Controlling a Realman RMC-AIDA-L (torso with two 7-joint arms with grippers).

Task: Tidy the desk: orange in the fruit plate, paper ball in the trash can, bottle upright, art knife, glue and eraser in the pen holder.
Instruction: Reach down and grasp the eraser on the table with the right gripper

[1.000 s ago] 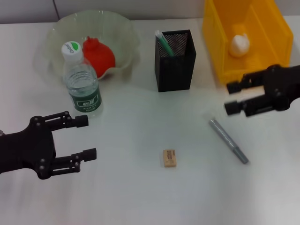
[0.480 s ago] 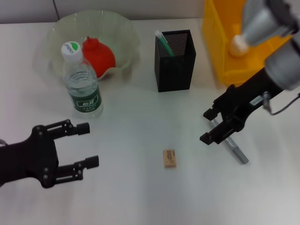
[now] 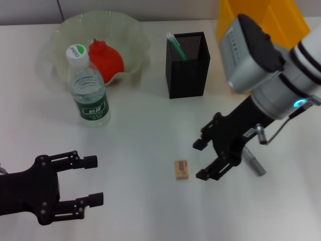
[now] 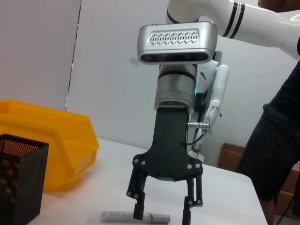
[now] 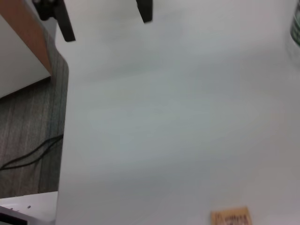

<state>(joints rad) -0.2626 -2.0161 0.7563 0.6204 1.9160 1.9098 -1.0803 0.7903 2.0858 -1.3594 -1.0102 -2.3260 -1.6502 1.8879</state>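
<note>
My right gripper (image 3: 199, 160) is open, low over the table just right of the tan eraser (image 3: 181, 169), which also shows in the right wrist view (image 5: 230, 218). The grey art knife (image 3: 255, 164) lies behind the gripper, partly hidden by the arm; in the left wrist view it lies under the open fingers (image 4: 136, 217). The orange (image 3: 105, 60) sits in the fruit plate (image 3: 128, 30). The bottle (image 3: 89, 90) stands upright in front of the plate. The black pen holder (image 3: 186, 70) holds a green-and-white stick (image 3: 175, 46). My left gripper (image 3: 95, 181) is open and empty at the front left. The paper ball is hidden.
The yellow bin (image 3: 278, 17) stands at the back right, mostly covered by my right arm; it also shows in the left wrist view (image 4: 47, 140). The right wrist view shows the table's edge (image 5: 65, 117) with floor beyond it.
My right arm has swung from beside the yellow bin forward and left, over the art knife, to just right of the eraser. My left gripper has drawn back a little toward the front edge.
</note>
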